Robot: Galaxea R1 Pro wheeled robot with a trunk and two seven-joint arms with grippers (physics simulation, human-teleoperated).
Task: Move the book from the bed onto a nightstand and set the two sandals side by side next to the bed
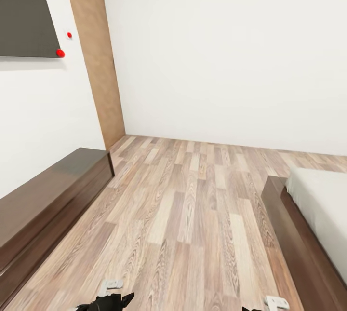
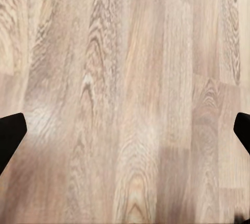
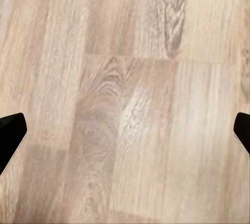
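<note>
Left gripper [image 2: 125, 130]: fingers spread wide, dark tips at both edges of the left wrist view, nothing between them; points down at bare floor [image 1: 193, 224].

Right gripper [image 3: 125, 130]: likewise spread wide and empty, over plain planks.

Arm ends: bits of both show at the head view's 6 o'clock edge, held low and tucked in.

Floor: wood-plank, an open lane running from 6 o'clock toward 12 o'clock, widening toward the far wall. Ample room to drive; nothing lies on it in these frames.

Low dark-brown cabinet [image 1: 48, 195]: long unit along the wall at 8 to 9 o'clock; its corner and long edge bound the lane on that side.

Bed [image 1: 320, 205]: corner at 3 to 4 o'clock, white mattress on dark wooden frame [image 1: 284, 224]. The frame's protruding rim bounds the lane on the other side and is the edge to keep clear of.

Brown wooden panel [image 1: 96, 55]: at 11 o'clock by the room corner. Dark wall panel [image 1: 24, 7] at 10 o'clock.

Task status, as a judgement: nothing yet in hand; book, sandals and nightstand are not visible here, so their positions cannot be told. All placements appear outstanding; the robot seems in transit beside the bed.
</note>
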